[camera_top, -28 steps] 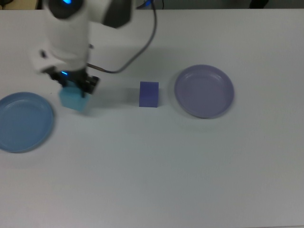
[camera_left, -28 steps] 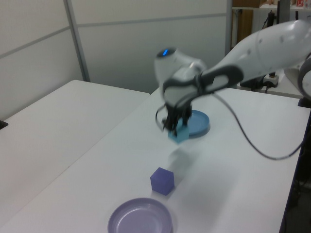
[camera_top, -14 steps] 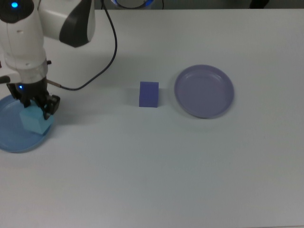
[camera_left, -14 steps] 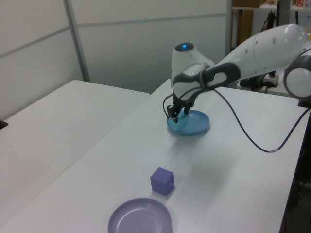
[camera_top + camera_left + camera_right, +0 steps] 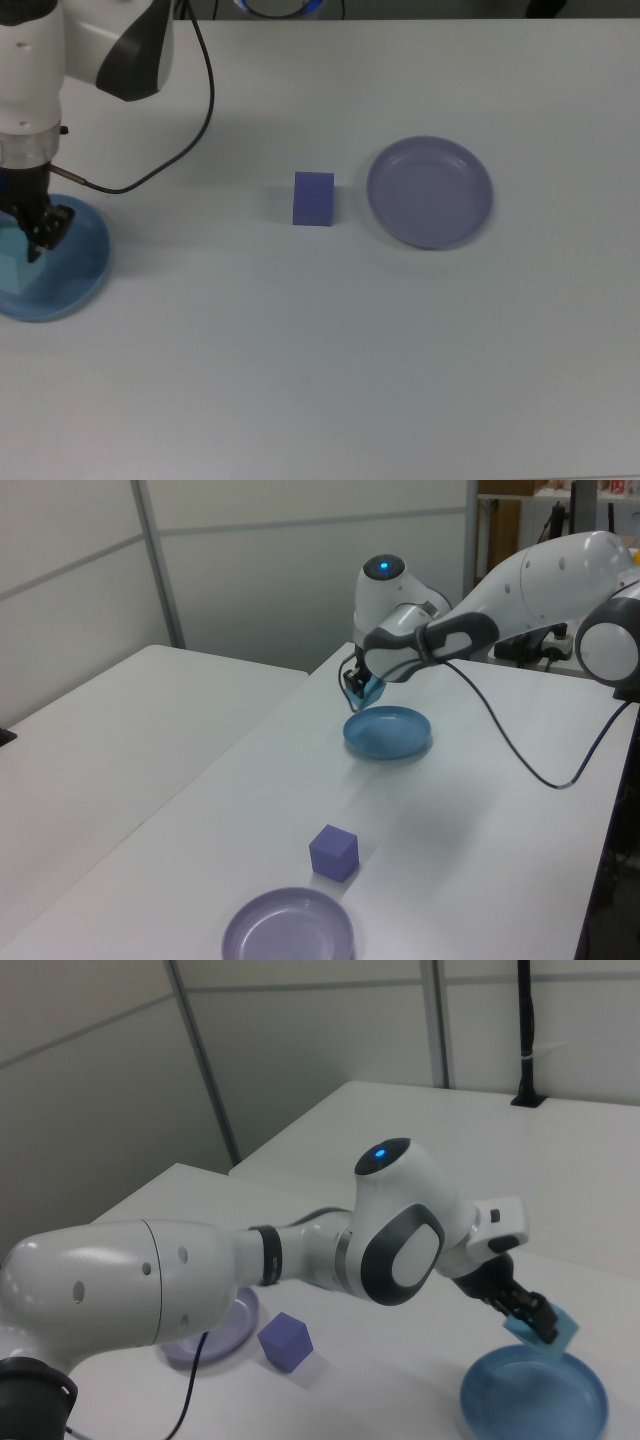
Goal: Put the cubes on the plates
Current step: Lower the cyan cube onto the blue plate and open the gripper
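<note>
Blue plate [image 5: 70,275]: sits at the far left of the top view, on the white table [image 5: 350,350]; nothing rests on it.
Tool [image 5: 35,235]: hangs above the blue plate, pinching the cyan cube [image 5: 545,1328].
Cyan cube: held in the air over the plate; the left view and right view show it clear of the dish, not touching it. In the top view it shows only as a pale patch at the frame's left edge, so its exact place over the dish is hard to read; it seems to sit toward the plate's outer side.
Violet cube [image 5: 313,198]: stands on the table near the middle of the top view, just left of the lavender plate and apart from it.
Lavender plate [image 5: 429,191]: right of centre in the top view, bare.
Step in hand: placing the first cube, carried over its plate but not yet set down.
Next move: probably lower the cube until it meets the dish, well inside the rim, then spread the tool to let it go and lift straight up.
After that: the violet cube remains to be fetched and carried the short way to the lavender plate.
</note>
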Controlling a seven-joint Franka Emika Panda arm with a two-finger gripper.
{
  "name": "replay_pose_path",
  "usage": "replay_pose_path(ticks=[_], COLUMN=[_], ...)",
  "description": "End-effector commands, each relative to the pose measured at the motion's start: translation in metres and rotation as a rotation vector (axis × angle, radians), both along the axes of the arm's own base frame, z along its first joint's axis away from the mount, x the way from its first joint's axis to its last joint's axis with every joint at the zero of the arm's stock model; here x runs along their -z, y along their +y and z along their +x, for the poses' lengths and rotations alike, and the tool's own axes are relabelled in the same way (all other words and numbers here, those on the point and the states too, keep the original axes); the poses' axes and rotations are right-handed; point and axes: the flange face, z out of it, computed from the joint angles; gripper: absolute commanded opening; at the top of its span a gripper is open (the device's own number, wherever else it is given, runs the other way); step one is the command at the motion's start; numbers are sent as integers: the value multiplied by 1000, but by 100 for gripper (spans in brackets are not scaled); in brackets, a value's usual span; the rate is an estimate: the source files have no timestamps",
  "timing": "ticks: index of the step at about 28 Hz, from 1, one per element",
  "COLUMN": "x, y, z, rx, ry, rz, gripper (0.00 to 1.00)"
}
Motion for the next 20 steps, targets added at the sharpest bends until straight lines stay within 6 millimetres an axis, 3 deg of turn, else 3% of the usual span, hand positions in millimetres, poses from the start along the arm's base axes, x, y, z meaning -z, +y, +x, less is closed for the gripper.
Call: replay_pose_path(ticks=[1, 9, 11, 16, 19, 20], x=[3, 25, 41, 57, 53, 49], y=[-2, 18, 24, 3, -2, -2], z=[-2, -5, -12, -29, -30, -29], rx=[-18, 29, 79, 127, 126, 129], ry=[29, 42, 89, 200, 189, 179], rz=[-119, -13, 81, 178, 226, 240], gripper=[32, 33, 33, 34, 48, 63])
